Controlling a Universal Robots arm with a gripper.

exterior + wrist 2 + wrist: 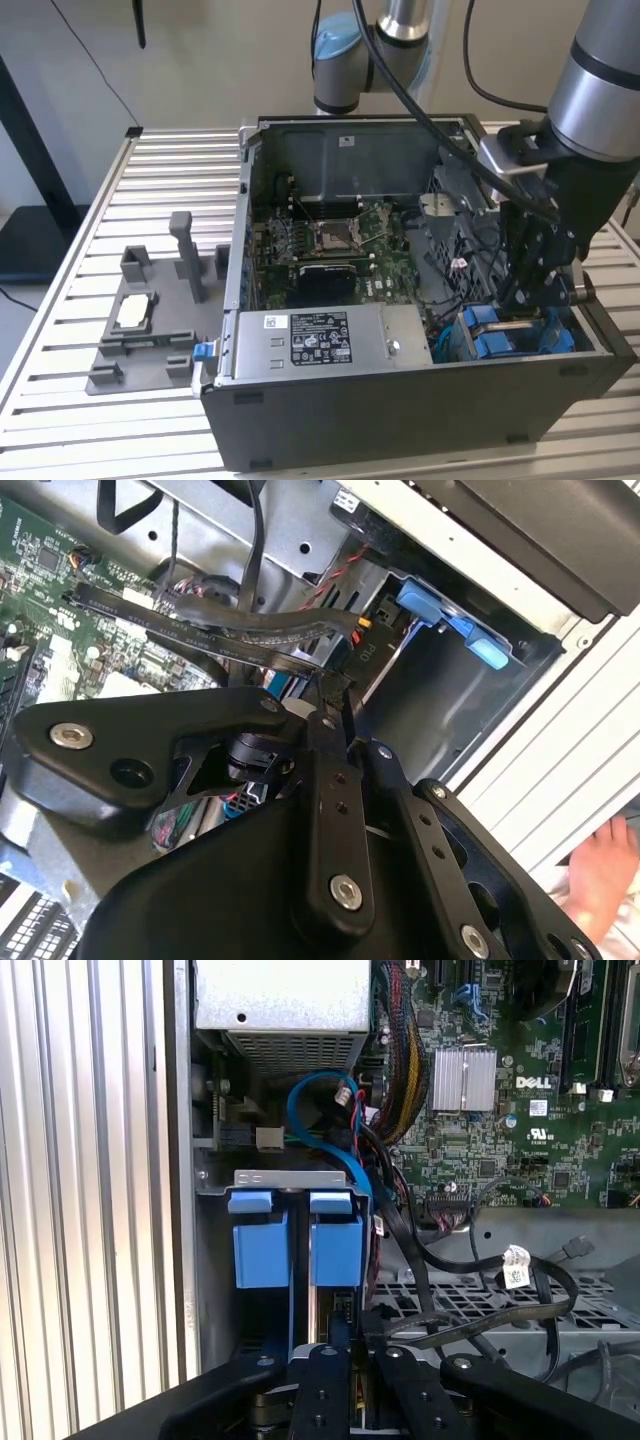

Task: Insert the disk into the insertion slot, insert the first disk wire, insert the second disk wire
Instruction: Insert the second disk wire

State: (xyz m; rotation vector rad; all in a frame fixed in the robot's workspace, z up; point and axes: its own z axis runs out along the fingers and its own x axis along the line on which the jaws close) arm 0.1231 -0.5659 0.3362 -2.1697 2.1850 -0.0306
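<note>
**Gripper works down inside the drive cage with a cable between its fingers**

Black gripper linkage sits nearest the lens in both wrist views, its two fingers drawn close together. In the second wrist view their tips meet at a black flat cable and a small black connector, so they appear closed on that wire end, though the contact itself is partly hidden. Holding the cable near its plug would keep the end steady and aimed at the drive's port.

Just beyond the fingertips, in the first wrist view, stand two blue end tabs side by side under a grey metal lip; these look like the disk already seated upright in the insertion slot, just ahead of the fingers. Farther off lie a blue cable, the motherboard and the power-supply box.

In the exterior view the arm reaches into the computer case, which rests on a slatted table. A person's hand shows beside the case.
</note>
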